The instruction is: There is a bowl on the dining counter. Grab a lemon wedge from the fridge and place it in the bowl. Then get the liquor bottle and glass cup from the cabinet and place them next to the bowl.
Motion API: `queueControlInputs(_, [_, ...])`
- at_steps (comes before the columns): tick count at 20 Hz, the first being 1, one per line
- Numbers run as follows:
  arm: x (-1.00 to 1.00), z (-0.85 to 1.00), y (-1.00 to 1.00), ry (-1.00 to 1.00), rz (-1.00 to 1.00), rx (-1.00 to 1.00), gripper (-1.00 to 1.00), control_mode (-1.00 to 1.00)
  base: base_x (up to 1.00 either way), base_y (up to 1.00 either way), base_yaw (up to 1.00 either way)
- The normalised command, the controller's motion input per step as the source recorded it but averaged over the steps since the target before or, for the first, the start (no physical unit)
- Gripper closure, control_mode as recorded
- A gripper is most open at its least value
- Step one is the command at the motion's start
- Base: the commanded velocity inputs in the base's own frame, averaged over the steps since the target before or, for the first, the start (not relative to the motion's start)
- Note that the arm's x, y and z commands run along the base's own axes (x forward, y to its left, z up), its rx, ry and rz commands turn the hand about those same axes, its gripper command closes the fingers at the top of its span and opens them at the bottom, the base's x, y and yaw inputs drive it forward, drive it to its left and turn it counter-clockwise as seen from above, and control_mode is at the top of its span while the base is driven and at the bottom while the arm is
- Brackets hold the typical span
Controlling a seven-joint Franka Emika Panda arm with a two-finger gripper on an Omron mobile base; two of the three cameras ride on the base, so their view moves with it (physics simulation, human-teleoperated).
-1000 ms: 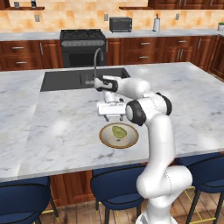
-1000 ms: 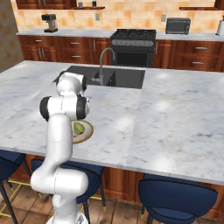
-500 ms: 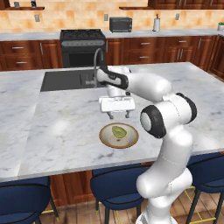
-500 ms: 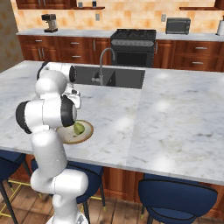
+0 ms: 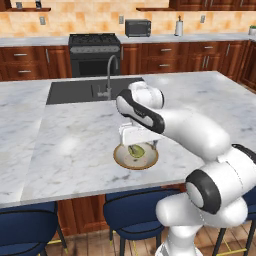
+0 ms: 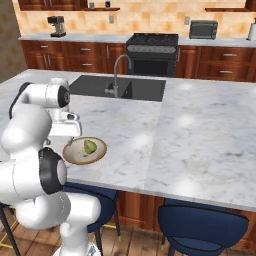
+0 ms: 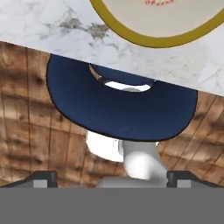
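A tan bowl with a yellow rim (image 5: 120,159) sits on the marble dining counter (image 5: 75,145) near its front edge. A green-yellow lemon wedge (image 5: 136,150) lies inside it. My gripper (image 5: 138,143) hangs high on my side of the bowl, open, with nothing between its fingers. From the right base view the lemon wedge (image 6: 90,146) rests in the bowl (image 6: 101,151) beside my gripper (image 6: 70,138). The hand view has the fingertips (image 7: 42,178) spread wide at the bottom and the bowl's rim (image 7: 153,42) at the top.
Blue stools (image 5: 134,202) stand under the counter's front edge; one stool (image 7: 118,109) lies below the hand. A sink (image 5: 75,92) with a faucet (image 5: 110,75) is set in the counter behind the bowl. Stove (image 5: 94,50) and cabinets line the back wall.
The arm's elbow has swung out to the right and toward the cameras while the hand drew back from the bowl. The lemon wedge and bowl have not moved.
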Motion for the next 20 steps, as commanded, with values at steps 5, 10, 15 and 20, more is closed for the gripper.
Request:
queueControlInputs(5, [-1.0,0.48,-0.28,-0.41,0.02,0.02,-1.0,-1.0,0.0,0.0,0.0])
queueControlInputs(10, [-1.0,0.41,-0.43,-0.34,0.09,0.08,-1.0,-1.0,0.0,0.0,0.0])
queueControlInputs(15, [-0.72,-0.04,-0.47,-0.12,0.02,0.09,-1.0,-1.0,0.0,0.0,0.0])
queueControlInputs(20, [-0.03,-0.04,-0.03,0.01,0.0,0.0,-1.0,-1.0,0.0,0.0,0.0])
